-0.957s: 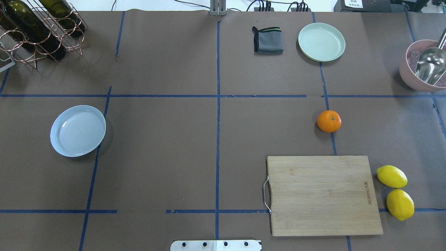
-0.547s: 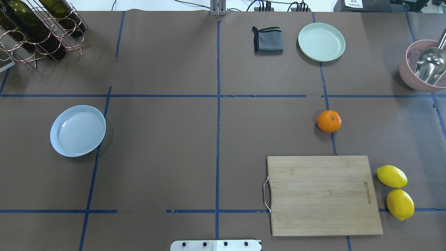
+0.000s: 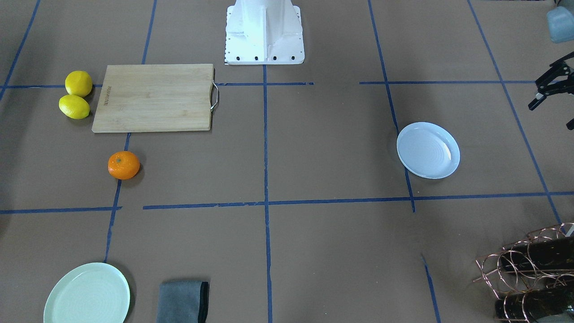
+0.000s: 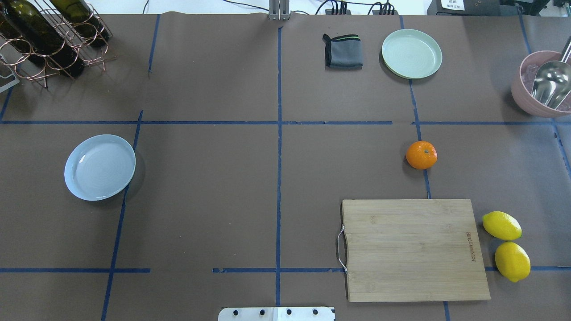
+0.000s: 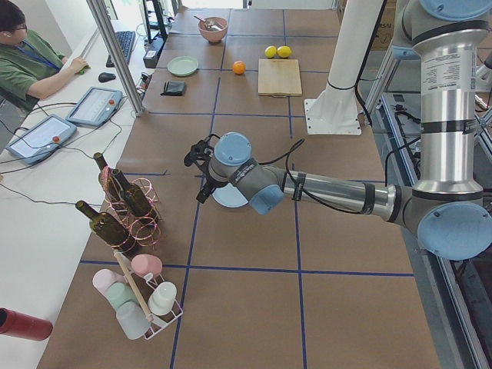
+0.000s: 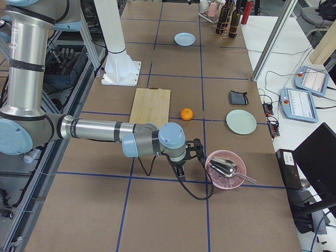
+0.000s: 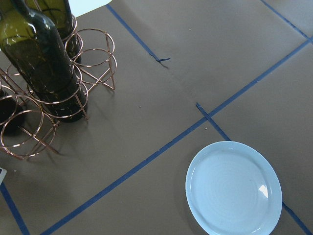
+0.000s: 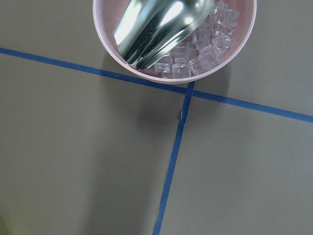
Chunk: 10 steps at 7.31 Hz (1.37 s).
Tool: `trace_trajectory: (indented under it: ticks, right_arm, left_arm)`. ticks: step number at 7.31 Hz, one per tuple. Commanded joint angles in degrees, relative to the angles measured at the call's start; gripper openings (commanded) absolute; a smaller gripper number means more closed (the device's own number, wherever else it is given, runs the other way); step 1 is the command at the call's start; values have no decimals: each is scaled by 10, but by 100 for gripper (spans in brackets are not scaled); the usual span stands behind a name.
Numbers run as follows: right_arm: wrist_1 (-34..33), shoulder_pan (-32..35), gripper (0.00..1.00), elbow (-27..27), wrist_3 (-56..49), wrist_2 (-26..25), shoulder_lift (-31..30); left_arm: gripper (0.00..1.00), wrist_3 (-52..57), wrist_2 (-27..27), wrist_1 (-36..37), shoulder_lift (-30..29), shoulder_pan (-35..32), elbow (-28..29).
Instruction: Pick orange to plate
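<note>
The orange (image 4: 421, 154) rests on the brown table on the right half, just beyond the cutting board; it also shows in the front-facing view (image 3: 123, 165). The pale blue plate (image 4: 99, 167) lies bare on the left half. My left gripper (image 3: 551, 112) hovers over the table's left part, its fingers apart and nothing between them; its wrist camera looks down on the plate (image 7: 234, 188). My right gripper (image 6: 198, 149) hangs beside the pink bowl, far from the orange (image 6: 187, 113). It is open.
A wooden cutting board (image 4: 415, 249) lies near the robot on the right, with two lemons (image 4: 502, 225) beside it. A mint-green plate (image 4: 411, 54) and a grey cloth (image 4: 342, 51) sit at the far edge. A pink ice bowl with a scoop (image 4: 542, 84) stands far right, a wine rack (image 4: 49, 38) far left.
</note>
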Motion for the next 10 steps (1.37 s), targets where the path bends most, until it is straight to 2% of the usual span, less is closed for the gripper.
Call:
trace_trajectory:
  ticks: [1,2,3,4,5,7,9,10]
  right_arm:
    - [10,0,100,-3,2,1,-3]
    - [10,0,100,-3,2,1,-3]
    - [10,0,100,-3,5,1,-3]
    - [10,0,100,-3,5,1,-3]
    - [10,0,100,-4,5,1,-3]
    - [10,0,100,-5,5,1,-3]
    - [10,0,100,-5,6,1,-2]
    - [10,0,100,-5,6,1,-1]
  left_arm:
    - [84,-191,127,-116,50,102,1]
    - [70,-252,178,-131,61,141,3]
    - [65,-328,239,-132,60,195,14]
    - [65,-379,293,-138,55,246,30]
    - [65,-424,320,-164,51,284,52]
    - [63,-445,345,-196,17,309,108]
    - [51,-469,361,-198,-17,313,146]
    - [43,-473,361,-198,-20,315,146]
